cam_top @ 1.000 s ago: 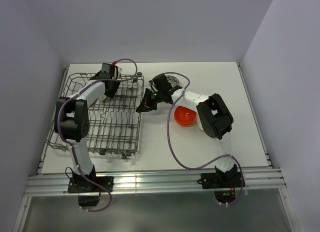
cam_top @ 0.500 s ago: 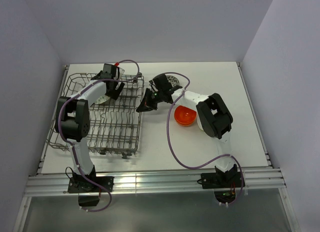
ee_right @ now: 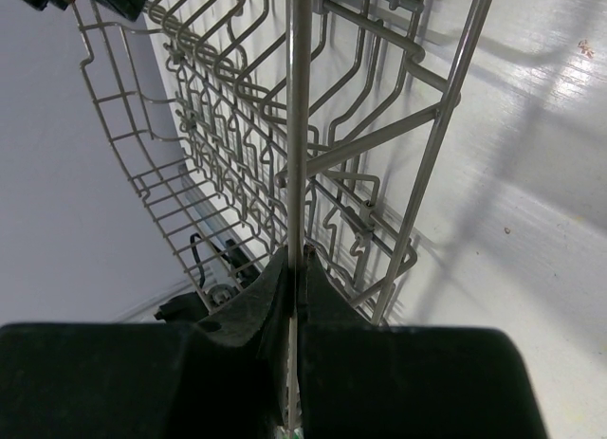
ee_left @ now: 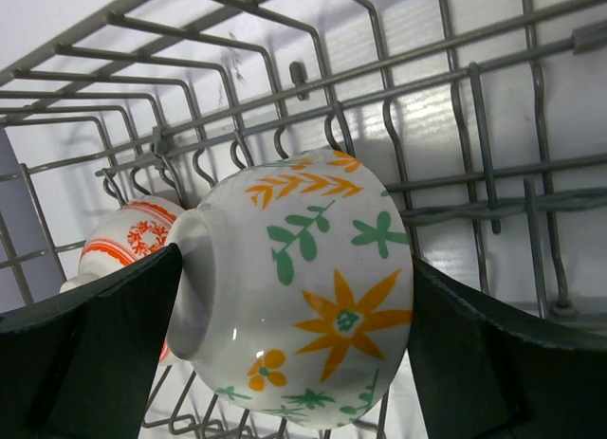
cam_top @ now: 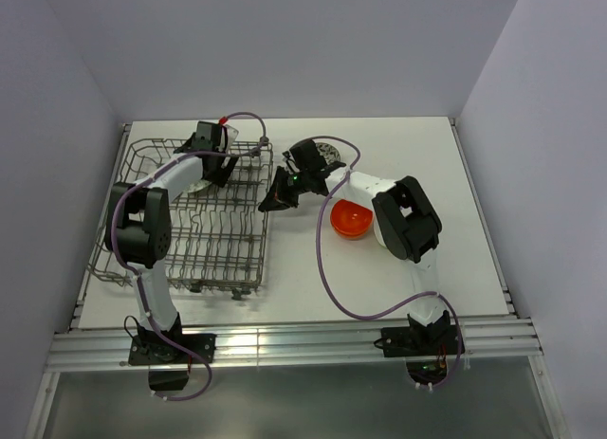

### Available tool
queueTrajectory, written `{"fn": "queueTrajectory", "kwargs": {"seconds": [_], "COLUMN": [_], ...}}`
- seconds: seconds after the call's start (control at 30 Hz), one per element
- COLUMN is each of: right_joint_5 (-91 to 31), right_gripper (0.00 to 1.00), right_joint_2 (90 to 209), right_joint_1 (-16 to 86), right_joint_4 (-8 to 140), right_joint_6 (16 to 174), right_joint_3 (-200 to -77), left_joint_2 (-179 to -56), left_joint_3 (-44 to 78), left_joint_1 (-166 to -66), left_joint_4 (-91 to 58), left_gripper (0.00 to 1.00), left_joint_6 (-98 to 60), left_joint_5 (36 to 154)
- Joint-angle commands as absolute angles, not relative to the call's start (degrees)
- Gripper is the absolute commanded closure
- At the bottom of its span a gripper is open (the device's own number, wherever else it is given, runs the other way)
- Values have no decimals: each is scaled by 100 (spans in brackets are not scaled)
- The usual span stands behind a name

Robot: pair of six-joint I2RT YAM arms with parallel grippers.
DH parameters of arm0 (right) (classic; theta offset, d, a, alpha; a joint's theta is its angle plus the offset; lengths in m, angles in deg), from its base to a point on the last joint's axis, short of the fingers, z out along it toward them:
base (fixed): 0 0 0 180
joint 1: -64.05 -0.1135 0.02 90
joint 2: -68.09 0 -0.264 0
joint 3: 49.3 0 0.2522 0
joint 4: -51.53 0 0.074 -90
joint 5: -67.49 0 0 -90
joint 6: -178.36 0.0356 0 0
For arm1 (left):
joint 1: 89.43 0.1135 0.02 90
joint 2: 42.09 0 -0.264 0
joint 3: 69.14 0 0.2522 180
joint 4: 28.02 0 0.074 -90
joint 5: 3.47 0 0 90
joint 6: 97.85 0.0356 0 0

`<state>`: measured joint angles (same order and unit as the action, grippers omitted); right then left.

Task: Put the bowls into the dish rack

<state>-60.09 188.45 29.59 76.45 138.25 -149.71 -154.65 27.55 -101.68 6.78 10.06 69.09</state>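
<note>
Left wrist view: found left gripper [ee_left: 299, 358] wide open, flanking floral bowl [ee_left: 303, 268] lying tipped near dish rack [ee_left: 493, 210] far edge, beside red-patterned bowl [ee_left: 123, 245]. Right wrist: found right gripper [ee_right: 296, 268] clamped on rack's right rim wire.

White table [cam_top: 417, 145], pale lilac walls [cam_top: 285, 41]

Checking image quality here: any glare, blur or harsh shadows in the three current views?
Top external: soft, even light, only faint shadows around the dish rack. Left wrist: the floral bowl is sharp with a mild highlight low on its side; the left fingers are dark and soft-edged. Right wrist: wire shadows streak the glossy table; the right fingers are a near-black mass.
</note>
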Motion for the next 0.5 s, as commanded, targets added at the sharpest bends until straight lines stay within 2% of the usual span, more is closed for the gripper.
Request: {"fn": "queueTrajectory", "kwargs": {"seconds": [0.0, 0.07, 0.17, 0.2, 0.27, 0.3, 0.37, 0.4, 0.47], "right_joint_5": [-6136, -6118, -6110, -6110, -6110, -6101, -6101, -6092, -6083], "right_gripper": [100, 100, 100, 100, 100, 100, 100, 100, 100], "right_joint_2": [18886, 18886, 18877, 18877, 18877, 18877, 18886, 18886, 18894], "right_joint_1": [2986, 2986, 2986, 2986, 2986, 2986, 2986, 2986, 2986], "right_joint_4": [7724, 7724, 7742, 7733, 7733, 7733, 7751, 7742, 7742], "right_joint_6": [13407, 13398, 13398, 13398, 13389, 13398, 13380, 13380, 13380], "right_joint_3": [-15157, -15139, -15130, -15139, -15139, -15139, -15148, -15148, -15148], "left_joint_2": [-15697, -15714, -15671, -15662, -15600, -15574, -15477, -15433, -15345], "left_joint_3": [2539, 2451, 2337, 2311, 2302, 2293, 2293, 2293, 2284], "left_joint_1": [-10130, -10130, -10130, -10130, -10130, -10130, -10138, -10139, -10139], "left_joint_4": [614, 421, 245, 236, 244, 253, 253, 253, 244], "left_gripper": [4, 10, 24, 35, 47, 56, 63, 72, 78], "left_joint_6": [832, 788, 744, 735, 718, 718, 762, 779, 867], "left_joint_5": [6782, 6658, 6622, 6631, 6675, 6675, 6631, 6622, 6553]}}
